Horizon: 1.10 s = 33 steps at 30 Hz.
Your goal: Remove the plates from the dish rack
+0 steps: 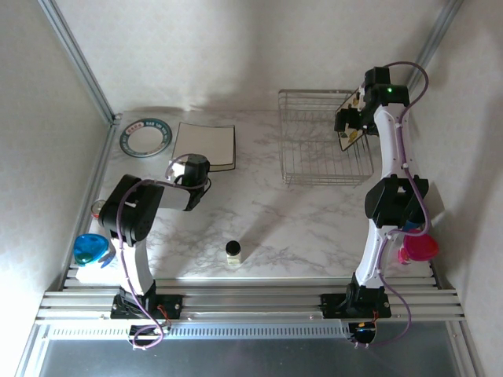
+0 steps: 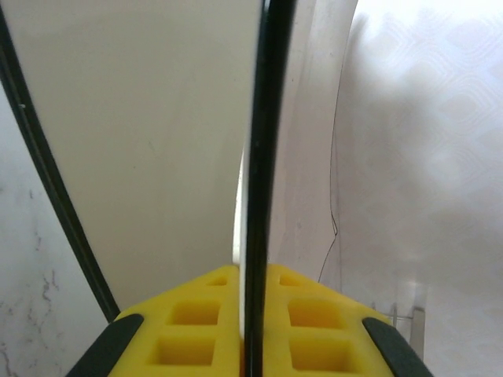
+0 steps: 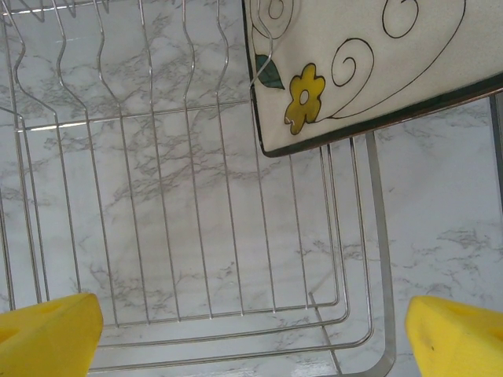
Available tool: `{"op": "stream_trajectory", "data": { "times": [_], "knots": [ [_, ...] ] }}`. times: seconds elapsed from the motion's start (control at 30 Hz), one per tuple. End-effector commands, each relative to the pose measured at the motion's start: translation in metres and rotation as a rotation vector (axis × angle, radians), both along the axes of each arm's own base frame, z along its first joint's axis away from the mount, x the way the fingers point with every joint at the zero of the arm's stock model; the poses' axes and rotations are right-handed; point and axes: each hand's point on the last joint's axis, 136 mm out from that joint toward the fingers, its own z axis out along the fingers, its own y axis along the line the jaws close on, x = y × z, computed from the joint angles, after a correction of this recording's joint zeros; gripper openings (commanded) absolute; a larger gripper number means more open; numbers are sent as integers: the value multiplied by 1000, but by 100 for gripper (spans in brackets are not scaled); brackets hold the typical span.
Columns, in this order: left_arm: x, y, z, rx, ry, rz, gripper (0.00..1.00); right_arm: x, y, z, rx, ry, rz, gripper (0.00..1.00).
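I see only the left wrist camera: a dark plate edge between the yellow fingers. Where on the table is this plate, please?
Observer: The left gripper holds the square plate at the far left of the table, just right of a round teal-rimmed plate that lies flat.
Operator: Is there a plate in the rack?
Observer: Yes, one flowered plate stands in the right part of the dish rack.
Operator: And the other arm?
Observer: The right gripper is open above the rack, its fingers apart from that plate.
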Motion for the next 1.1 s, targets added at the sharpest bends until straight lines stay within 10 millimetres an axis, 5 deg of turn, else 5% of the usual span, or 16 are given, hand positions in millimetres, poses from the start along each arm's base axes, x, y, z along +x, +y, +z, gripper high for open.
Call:
{"op": "stream_trajectory", "data": {
  "times": [0.0,0.4,1.07],
  "knots": [
    [19,-1,52,-41,-173,41,0,-2,2,16,0,-37,18,99],
    [13,-5,37,-14,-102,-14,1,-6,2,15,1,-36,17,99],
    [0,2,30,32,-14,-63,37,-6,8,15,6,-42,28,99]
  ]
}}
